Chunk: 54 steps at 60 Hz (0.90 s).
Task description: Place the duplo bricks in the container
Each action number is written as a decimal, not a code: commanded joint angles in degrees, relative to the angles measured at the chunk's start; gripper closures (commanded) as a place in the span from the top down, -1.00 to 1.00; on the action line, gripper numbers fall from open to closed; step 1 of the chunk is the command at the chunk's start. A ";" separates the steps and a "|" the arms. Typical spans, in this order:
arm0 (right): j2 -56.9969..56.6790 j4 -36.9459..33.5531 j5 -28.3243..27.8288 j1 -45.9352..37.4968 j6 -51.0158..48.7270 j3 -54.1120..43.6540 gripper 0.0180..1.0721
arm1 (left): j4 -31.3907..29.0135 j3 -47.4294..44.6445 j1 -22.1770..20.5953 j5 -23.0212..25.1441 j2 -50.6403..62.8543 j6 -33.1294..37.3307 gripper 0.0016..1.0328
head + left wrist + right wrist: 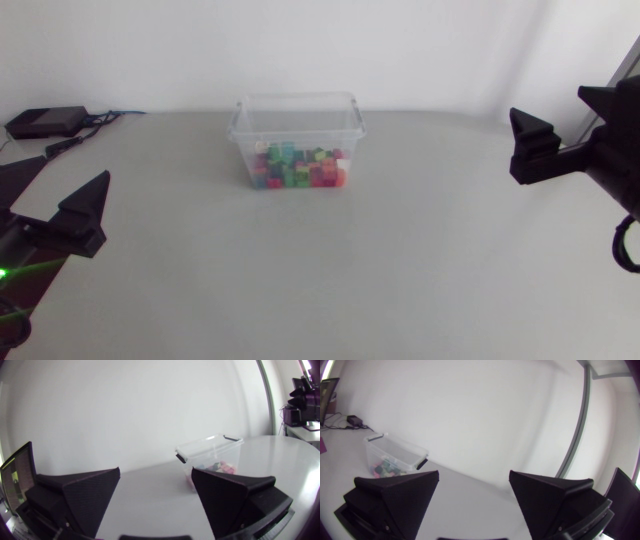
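the container (300, 135) sits toward the far side of the table (330, 270), about midway between left and right. it is a rectangular tub of clear, glossy plastic with rounded corners and a thicker rim that flares slightly outward; the wrist views show a dark clip on its short end. the duplo bricks (298, 168) all lie inside it, a loose heap of small blocky pieces in green, red, pink, yellow and teal that covers the bottom and reaches only partway up the see-through walls. the upper part of the tub shows nothing but clear plastic.

the table top is a smooth, matte, pale grey surface. a flat black box (45, 122) with thin dark cables (95, 120) lies at its far left corner.

the left gripper (156, 475) hangs at the near left side, well apart from the container. its two broad wedge fingers (85, 495), matte black with sharp tapering edges, are spread wide and released, with only bare table between them; the tub lies ahead of the gripper and to its right.

the right gripper (473, 475) is at the right side, also well apart from the container. its wedge fingers (395, 497) are likewise spread wide and grasp nothing; the tub lies ahead of it and to its left.
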 commanded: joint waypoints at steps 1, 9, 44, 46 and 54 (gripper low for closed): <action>-2.76 -1.07 0.80 -0.82 -0.49 -2.71 0.92 | -0.02 -1.86 0.68 0.61 -1.50 0.75 0.92; -6.98 -2.47 0.80 -0.82 -0.58 -5.52 0.92 | -0.37 -2.83 0.86 0.61 -3.52 1.01 0.92; -24.93 -3.16 -6.68 -8.17 11.15 -22.37 0.92 | 0.46 -12.61 -0.75 -2.40 -11.96 -8.15 0.92; -26.23 -3.21 -7.28 -8.75 12.05 -23.61 0.92 | 0.54 -13.37 -0.87 -2.64 -12.62 -8.88 0.92; -30.57 -3.37 -9.30 -10.69 15.09 -27.75 0.92 | 0.80 -15.91 -1.30 -3.44 -14.82 -11.33 0.92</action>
